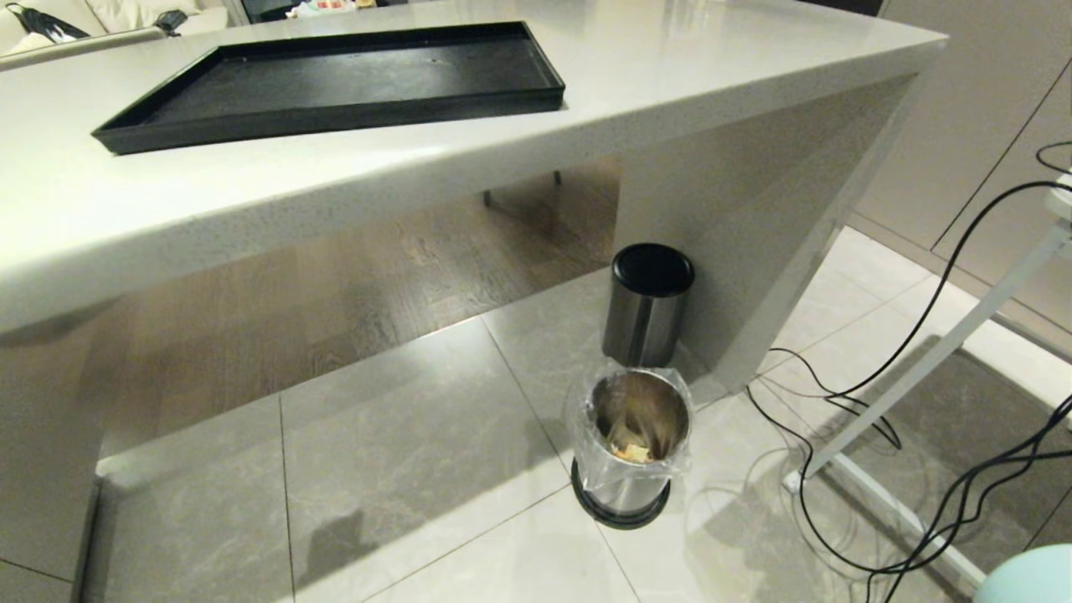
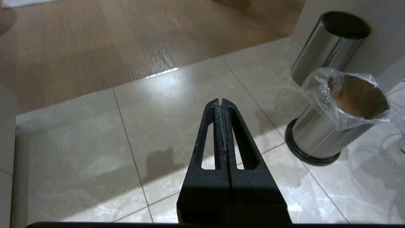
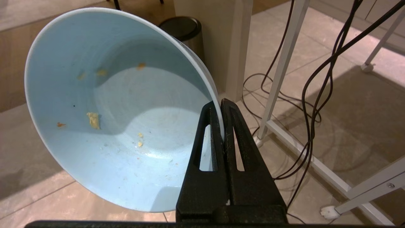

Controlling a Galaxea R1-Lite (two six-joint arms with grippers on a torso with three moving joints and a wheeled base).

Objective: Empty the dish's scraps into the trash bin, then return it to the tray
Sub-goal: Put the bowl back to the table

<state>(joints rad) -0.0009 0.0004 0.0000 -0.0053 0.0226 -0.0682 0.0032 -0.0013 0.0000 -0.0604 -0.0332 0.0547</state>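
My right gripper (image 3: 220,104) is shut on the rim of the light-blue dish (image 3: 120,120), which holds only a few crumbs. A corner of the dish (image 1: 1028,578) peeks in at the bottom right of the head view. On the floor stands the bag-lined steel trash bin (image 1: 628,444), with the scraps (image 1: 632,452) lying inside it. The bin (image 2: 335,120) also shows in the left wrist view. On the countertop the black tray (image 1: 335,79) lies bare. My left gripper (image 2: 221,103) hangs shut over the floor tiles, holding nothing.
A black-lidded steel bin (image 1: 646,306) stands behind the trash bin, against the counter's side panel (image 1: 779,184). To the right are a white metal stand (image 1: 930,360) and loose black cables (image 1: 879,394) on the floor. Wood flooring runs under the counter.
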